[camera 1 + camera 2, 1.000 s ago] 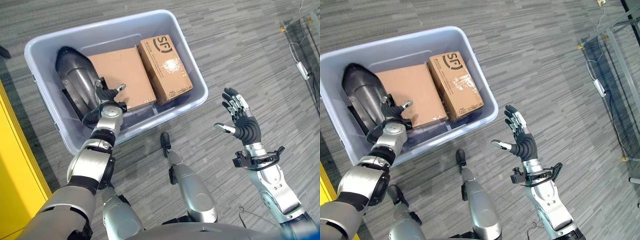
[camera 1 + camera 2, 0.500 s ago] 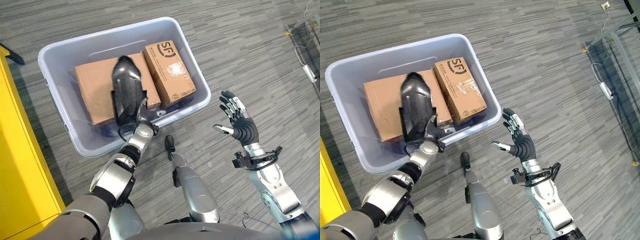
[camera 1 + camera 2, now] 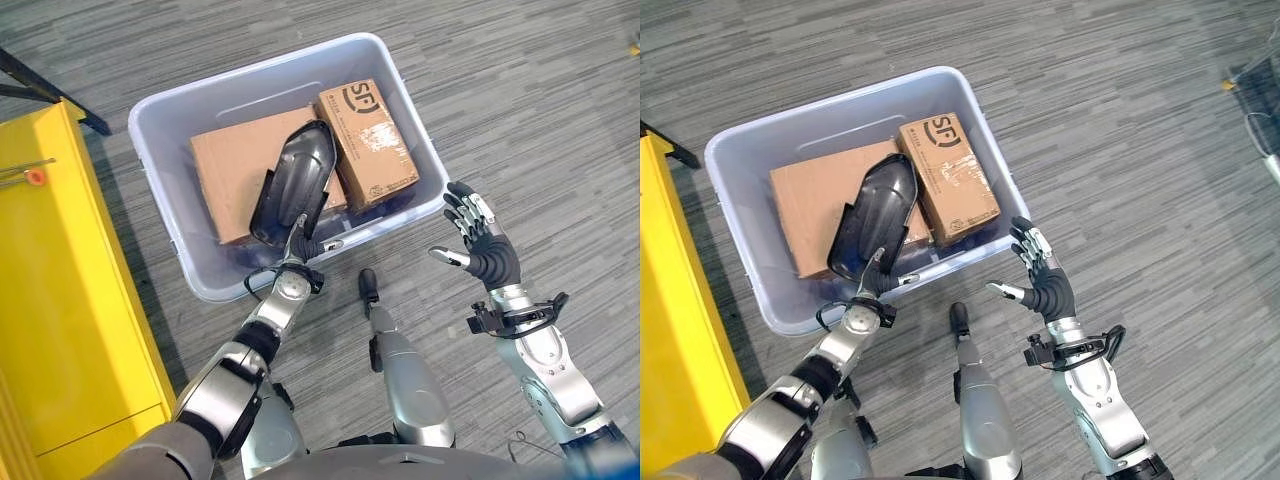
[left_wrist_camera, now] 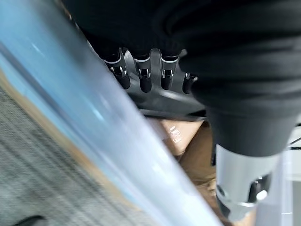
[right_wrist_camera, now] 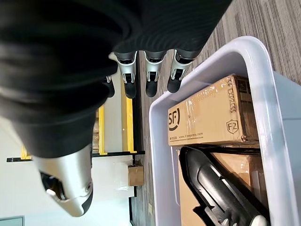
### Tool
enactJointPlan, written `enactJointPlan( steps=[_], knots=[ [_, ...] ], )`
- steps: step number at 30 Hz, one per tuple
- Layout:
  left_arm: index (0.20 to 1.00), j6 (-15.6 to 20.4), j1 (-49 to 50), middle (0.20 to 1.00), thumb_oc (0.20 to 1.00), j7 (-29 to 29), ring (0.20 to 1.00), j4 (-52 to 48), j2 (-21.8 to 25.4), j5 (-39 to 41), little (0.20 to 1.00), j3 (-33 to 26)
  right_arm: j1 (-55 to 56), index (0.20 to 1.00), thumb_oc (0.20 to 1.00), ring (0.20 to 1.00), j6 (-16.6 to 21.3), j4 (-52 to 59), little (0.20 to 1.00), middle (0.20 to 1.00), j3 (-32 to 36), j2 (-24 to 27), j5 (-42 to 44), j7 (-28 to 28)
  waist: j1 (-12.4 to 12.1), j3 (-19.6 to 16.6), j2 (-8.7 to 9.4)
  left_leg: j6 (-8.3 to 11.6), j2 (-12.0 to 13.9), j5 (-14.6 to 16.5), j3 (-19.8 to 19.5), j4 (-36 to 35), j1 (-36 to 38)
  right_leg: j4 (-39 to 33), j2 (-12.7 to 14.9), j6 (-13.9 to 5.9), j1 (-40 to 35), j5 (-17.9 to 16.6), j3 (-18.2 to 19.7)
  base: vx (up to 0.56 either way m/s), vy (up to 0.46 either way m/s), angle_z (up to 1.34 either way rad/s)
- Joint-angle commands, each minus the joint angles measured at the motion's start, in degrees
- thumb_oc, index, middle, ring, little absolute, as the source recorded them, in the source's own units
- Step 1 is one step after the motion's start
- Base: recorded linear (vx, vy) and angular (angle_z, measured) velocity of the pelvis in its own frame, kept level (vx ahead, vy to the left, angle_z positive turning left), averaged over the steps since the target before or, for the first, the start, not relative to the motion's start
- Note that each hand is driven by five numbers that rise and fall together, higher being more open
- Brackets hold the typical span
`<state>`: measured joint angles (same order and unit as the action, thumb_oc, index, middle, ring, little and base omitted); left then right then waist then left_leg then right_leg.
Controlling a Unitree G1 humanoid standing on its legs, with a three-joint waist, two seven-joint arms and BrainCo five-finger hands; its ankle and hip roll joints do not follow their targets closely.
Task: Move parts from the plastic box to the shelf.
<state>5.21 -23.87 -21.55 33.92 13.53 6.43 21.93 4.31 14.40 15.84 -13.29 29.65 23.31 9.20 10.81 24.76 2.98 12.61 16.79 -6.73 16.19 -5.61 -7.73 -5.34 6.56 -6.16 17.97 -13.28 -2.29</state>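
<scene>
A black curved shell part (image 3: 298, 180) is tilted over the plastic box (image 3: 260, 82), its lower end by the near wall. My left hand (image 3: 293, 270) is open against that lower end. In the left wrist view, my fingers (image 4: 141, 77) rest against the dark part (image 4: 160, 101) just past the box's pale blue rim (image 4: 94, 122). Two cardboard boxes lie in the plastic box: a wide flat one (image 3: 230, 170) and a smaller one (image 3: 370, 140). My right hand (image 3: 480, 245) hovers open, palm down, to the right of the box's near corner, holding nothing.
A yellow shelf unit (image 3: 60, 300) stands close on the left of the plastic box, with a dark metal leg (image 3: 50, 95) behind it. Grey striped carpet (image 3: 540, 120) spreads to the right and behind.
My left hand has moved the black part from the box's left end and swung it right, over the cardboard boxes. The camera has turned, bringing more of the yellow shelf into view. The right hand has held still.
</scene>
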Motion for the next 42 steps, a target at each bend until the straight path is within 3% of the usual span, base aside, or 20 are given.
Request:
enactJointPlan(
  steps=[1, 3, 5, 9, 13, 21, 27, 32, 42],
  knots=[
    [1.0, 7.11, 2.38, 1.0, 1.0, 2.78, 1.0, -12.29, 6.44, 6.55, 1.0, -2.91, -1.61, 1.0, 1.0, 1.0, 1.94, 2.7, 1.0, 1.0, 7.01, -2.53, -2.85, 0.88, -0.15, 0.16, 2.24, -1.28, 1.11, -0.39, 0.2, 2.28, 0.11, 4.34, 7.6, -5.72, -1.79, 5.85, -0.2, 0.01, 0.021, 0.11],
    [1.0, 9.08, 7.34, 1.0, 1.0, 4.94, 1.0, -23.91, 9.73, 8.5, 1.0, -6.15, -0.87, 1.0, 1.0, 1.0, 2.23, 2.51, 1.0, 1.0, 8.78, -2.99, -3.39, 0.81, -0.71, -0.39, 1.84, -1.36, 1.01, -0.37, 0.04, 2.24, -0.1, 3.92, 7.76, -5.85, -1.92, 5.67, -0.4, 0.01, 0.019, 0.06],
    [1.0, 10.04, 9.05, 1.0, 1.0, 5.35, 1.0, -28.92, 10.91, 8.66, 1.0, -8.3, -0.46, 1.0, 1.0, 1.0, 2.56, 2.62, 1.0, 1.0, 9.71, -3.18, -3.7, 0.73, -1.03, -0.62, 1.59, -1.35, 0.97, -0.04, 0.05, 2.24, 0.14, 3.83, 7.78, -5.97, -2.23, 5.86, -0.5, 0.0, 0.004, 0.04],
    [1.0, 11.34, 9.59, 1.0, 1.0, 4.08, 1.0, -33.58, 11.55, 6.95, 1.0, -10.76, -0.28, 1.0, 1.0, 1.0, 3.06, 2.75, 1.0, 1.0, 10.02, -3.23, -3.89, 0.62, -1.37, -1.13, 1.59, -1.38, 0.79, 0.04, 0.13, 2.35, -0.04, 3.66, 7.8, -5.95, -2.06, 5.72, -0.32, 0.0, 0.006, 0.04],
    [1.0, 11.01, 8.25, 1.0, 1.0, -0.47, 1.0, -34.36, 12.22, -1.0, 1.0, -12.09, -0.55, 1.0, 1.0, 1.0, 3.76, 2.69, 1.0, 1.0, 9.83, -3.15, -4.0, 0.79, -1.54, -1.29, 1.81, -1.32, 0.75, 0.22, 0.02, 2.68, -0.62, 3.78, 7.9, -6.0, -1.82, 5.87, -0.45, -0.01, -0.002, -0.02],
    [1.0, 7.63, 2.02, 1.0, 1.0, -8.56, 1.0, -25.67, 11.62, -13.8, 1.0, -11.19, -2.35, 1.0, 1.0, 1.0, 4.63, 1.7, 1.0, 1.0, 8.29, -2.56, -3.38, 1.83, -1.07, -0.74, 2.51, -1.19, 1.07, -0.03, 0.12, 2.81, -1.09, 4.24, 7.65, -5.89, -1.02, 5.93, -0.11, 0.0, 0.0, 0.01],
    [1.0, 4.97, -3.19, 1.0, 1.0, -11.24, 1.0, -16.25, 11.34, -16.76, 1.0, -9.13, -3.56, 1.0, 1.0, 1.0, 4.4, 1.0, 1.0, 1.0, 7.15, -2.47, -2.75, 2.51, -0.3, -0.45, 3.02, -1.17, 1.38, -0.31, 0.65, 2.84, -1.26, 4.61, 7.27, -5.91, 0.01, 5.87, 0.65, 0.0, 0.003, -0.03],
    [1.0, 2.87, -7.2, 1.0, 1.0, -13.74, 1.0, -5.58, 9.85, -13.45, 1.0, -9.49, -3.68, 1.0, 1.0, 1.0, 4.26, 0.98, 1.0, 1.0, 6.1, -1.89, -2.41, 2.88, 0.5, -0.11, 3.24, -1.04, 1.55, -0.44, 1.25, 3.14, -1.05, 5.14, 6.83, -5.71, 0.63, 6.11, 1.26, 0.0, 0.001, -0.11],
    [1.0, 1.46, -11.83, 1.0, 1.0, -13.39, 1.0, 10.2, 7.8, -9.8, 1.0, -7.42, -2.84, 1.0, 1.0, 1.0, 4.75, 2.38, 1.0, 1.0, 4.44, -0.56, -1.16, 1.98, 1.8, -0.21, 3.16, -1.03, 1.68, -0.5, 1.82, 3.45, -0.8, 5.8, 6.59, -5.46, 1.47, 6.12, 1.86, 0.0, 0.0, -0.03]
  ],
)
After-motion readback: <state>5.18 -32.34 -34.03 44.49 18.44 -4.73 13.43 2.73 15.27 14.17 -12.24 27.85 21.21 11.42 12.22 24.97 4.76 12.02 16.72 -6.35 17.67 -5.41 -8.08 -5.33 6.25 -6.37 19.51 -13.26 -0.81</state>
